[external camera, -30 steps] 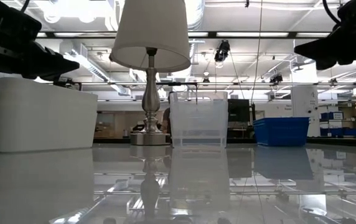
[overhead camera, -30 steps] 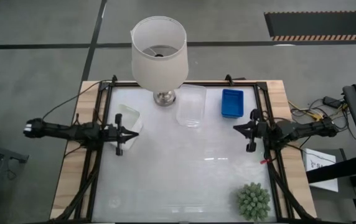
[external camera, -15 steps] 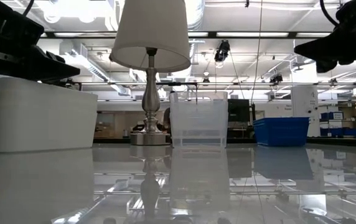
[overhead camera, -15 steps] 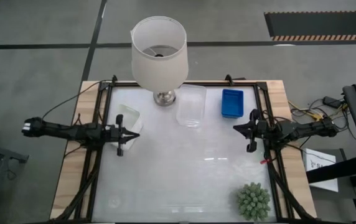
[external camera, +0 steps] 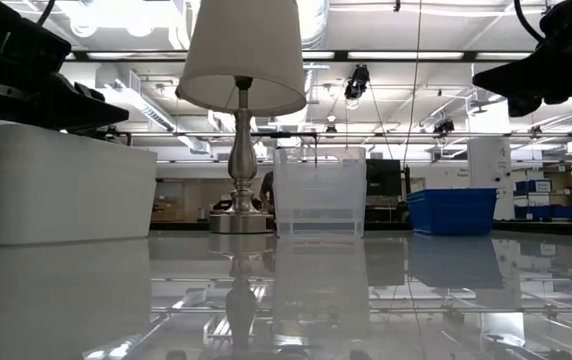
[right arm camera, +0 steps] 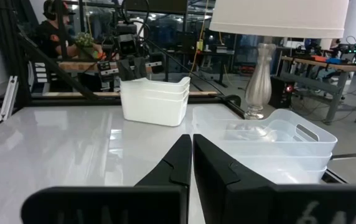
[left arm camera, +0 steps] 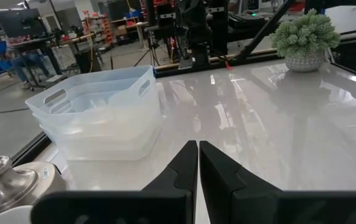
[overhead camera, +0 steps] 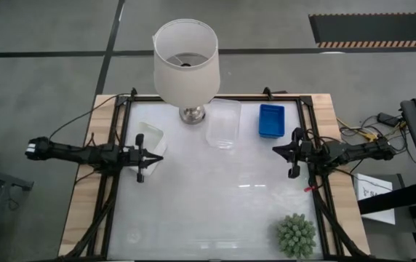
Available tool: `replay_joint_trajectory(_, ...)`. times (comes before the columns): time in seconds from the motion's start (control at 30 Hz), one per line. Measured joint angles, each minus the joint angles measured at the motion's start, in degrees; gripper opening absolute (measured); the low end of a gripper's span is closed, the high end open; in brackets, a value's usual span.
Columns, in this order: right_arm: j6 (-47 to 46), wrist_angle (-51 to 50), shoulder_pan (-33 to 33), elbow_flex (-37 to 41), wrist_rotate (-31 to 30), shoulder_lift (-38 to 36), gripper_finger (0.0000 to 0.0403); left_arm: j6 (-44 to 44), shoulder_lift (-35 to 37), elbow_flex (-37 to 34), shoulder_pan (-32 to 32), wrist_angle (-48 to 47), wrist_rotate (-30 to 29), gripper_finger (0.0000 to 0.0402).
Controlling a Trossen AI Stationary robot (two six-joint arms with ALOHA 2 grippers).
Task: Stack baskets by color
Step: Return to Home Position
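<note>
Three lots of baskets stand on their bases along the far half of the white table (overhead camera: 215, 204). Nested white baskets (overhead camera: 152, 137) (right arm camera: 154, 99) are at the left. Nested clear baskets (overhead camera: 222, 124) (left arm camera: 97, 112) are in the middle. The blue ones (overhead camera: 270, 120) (external camera: 452, 211) are at the right. My left gripper (overhead camera: 158, 157) (left arm camera: 198, 148) is shut and level, just near of the white baskets, holding nothing. My right gripper (overhead camera: 275, 149) (right arm camera: 192, 139) is shut and level, near of the blue baskets, also holding nothing.
A lamp with a white shade (overhead camera: 186, 51) stands on a metal foot (overhead camera: 192, 113) at the far edge, between the white and clear baskets. A spiky green plant (overhead camera: 296, 234) sits at the near right corner. A black frame (overhead camera: 113, 182) borders the table.
</note>
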State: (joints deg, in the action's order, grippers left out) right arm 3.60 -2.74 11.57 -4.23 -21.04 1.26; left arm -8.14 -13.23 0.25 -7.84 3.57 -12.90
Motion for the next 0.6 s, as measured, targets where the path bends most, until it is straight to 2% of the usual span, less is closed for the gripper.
replay_joint_trajectory(0.6, 0.0, 0.0, 0.0, 0.0, 0.0, 0.0, 0.0009, 0.0, -0.1, 0.0, 0.0, 0.4, 0.0, 0.0000)
